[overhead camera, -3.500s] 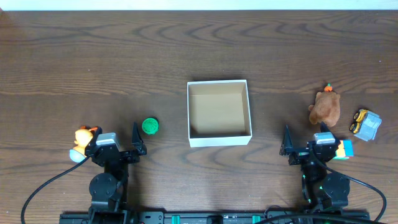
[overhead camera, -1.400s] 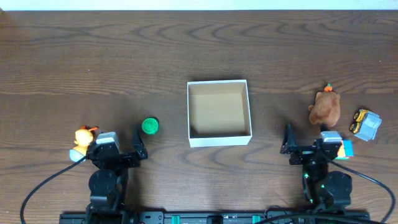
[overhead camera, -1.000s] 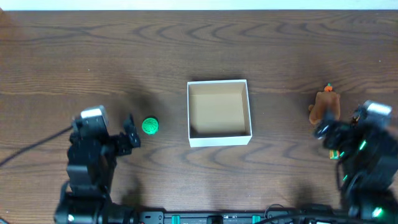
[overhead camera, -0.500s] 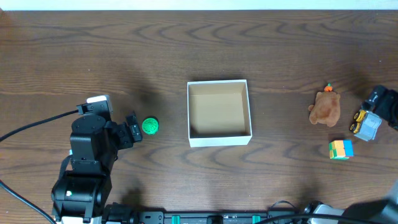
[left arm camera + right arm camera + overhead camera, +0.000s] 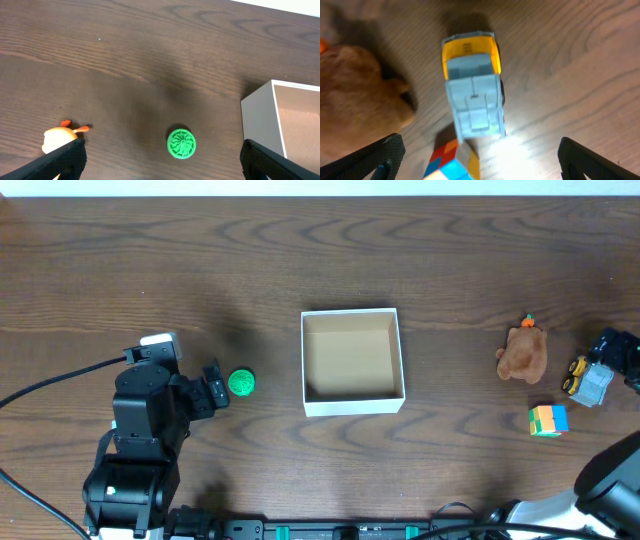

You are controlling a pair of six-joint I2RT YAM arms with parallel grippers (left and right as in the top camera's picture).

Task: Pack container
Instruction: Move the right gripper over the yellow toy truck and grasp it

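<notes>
Right gripper (image 5: 480, 159) now over toy truck (image 5: 472, 92); left gripper (image 5: 166, 163) near green disc (image 5: 181, 143); both apart.

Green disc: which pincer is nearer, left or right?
Left. The left pincer sits just beside the green disc, open, on its side away from the white box. The right pincer is far across the table, over the toy truck.
</notes>
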